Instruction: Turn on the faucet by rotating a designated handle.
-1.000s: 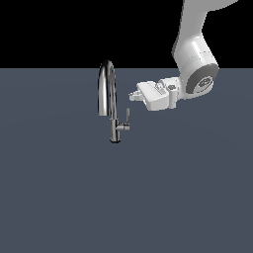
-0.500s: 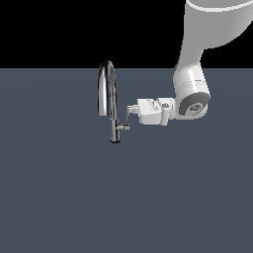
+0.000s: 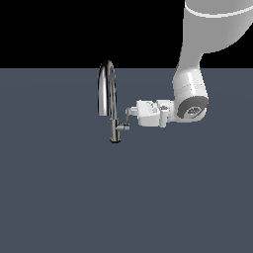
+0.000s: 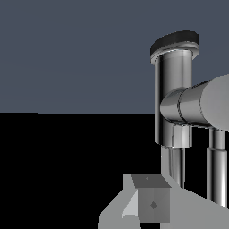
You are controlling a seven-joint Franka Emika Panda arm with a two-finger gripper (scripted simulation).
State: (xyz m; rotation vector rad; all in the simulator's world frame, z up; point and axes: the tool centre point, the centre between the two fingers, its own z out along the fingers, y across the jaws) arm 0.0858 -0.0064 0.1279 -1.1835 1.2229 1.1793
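White parallel-jaw gripper (image 3: 129, 113) held level, fingertips at the small thin chrome lever handle (image 3: 127, 118) — jaw gap cannot be told, contact unclear. Handle sits on a short stub off the shiny chrome gooseneck faucet (image 3: 109, 101), standing on the flat slate-grey surface (image 3: 59, 188).

A flat, plain slate-grey floor (image 3: 74, 197) fills the lower scene, meeting a featureless black backdrop (image 3: 59, 29) above.

The faucet (image 3: 108, 101) is shiny chrome, upright, with a tall arched spout over a slim body and small round base. Its handle (image 3: 126, 120), a thin lever on a short horizontal stub, juts from the lower body toward the exterior view's right.
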